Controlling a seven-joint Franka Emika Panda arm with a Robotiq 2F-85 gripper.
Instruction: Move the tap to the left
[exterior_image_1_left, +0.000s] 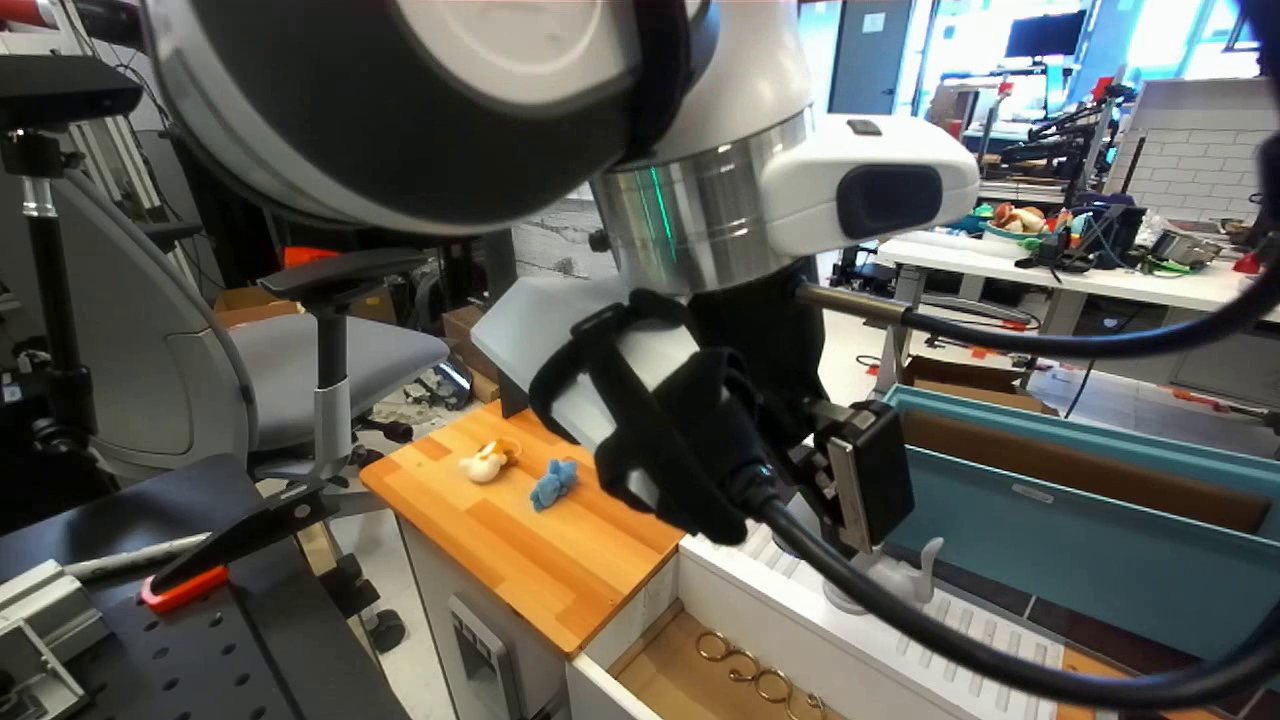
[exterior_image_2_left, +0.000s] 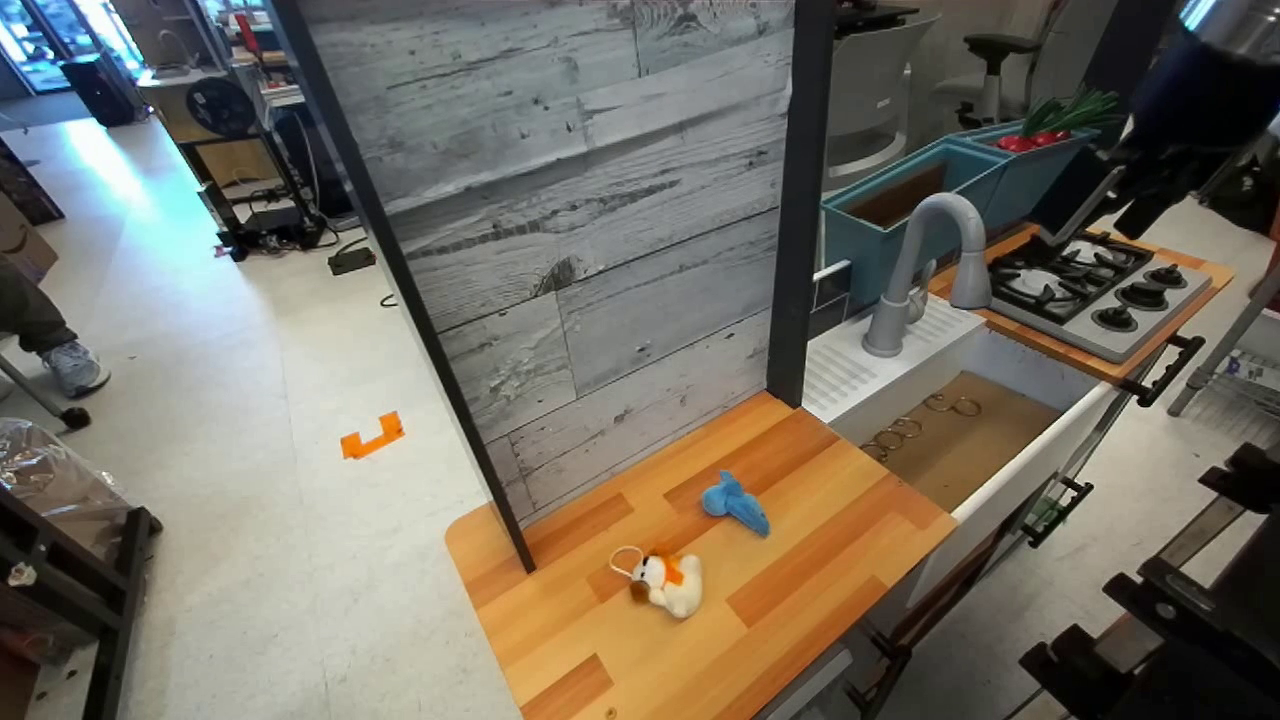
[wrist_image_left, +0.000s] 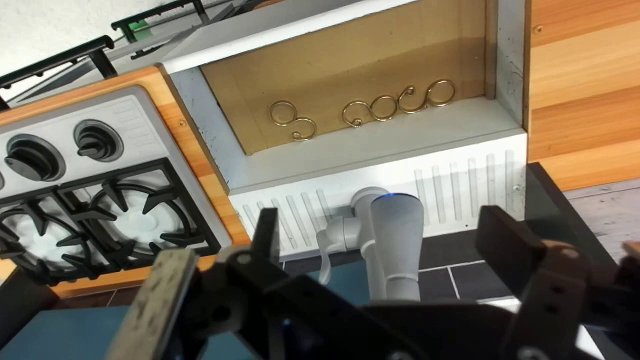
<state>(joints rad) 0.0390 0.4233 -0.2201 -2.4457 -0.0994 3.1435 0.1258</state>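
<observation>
Grey tap (wrist_image_left: 398, 237) upright, gripper (wrist_image_left: 382, 220) spread wide, framing it on both sides in the wrist view

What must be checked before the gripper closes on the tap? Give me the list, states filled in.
1. Tap upright: ok, it stands on the ledge.
2. Gripper open: ok, its jaws stand wide apart.
3. Tap lined up between the jaws: ok in the wrist view, with a gap on each side.
4. Lever outside the grip: not ok, it also shows between the jaws and might get caught.
5. Gripper low enough: not ok, it is still up at the tap's top.
6. Toys out of the way: ok, the blue toy and white toy lie on the counter, apart from the tap.
</observation>
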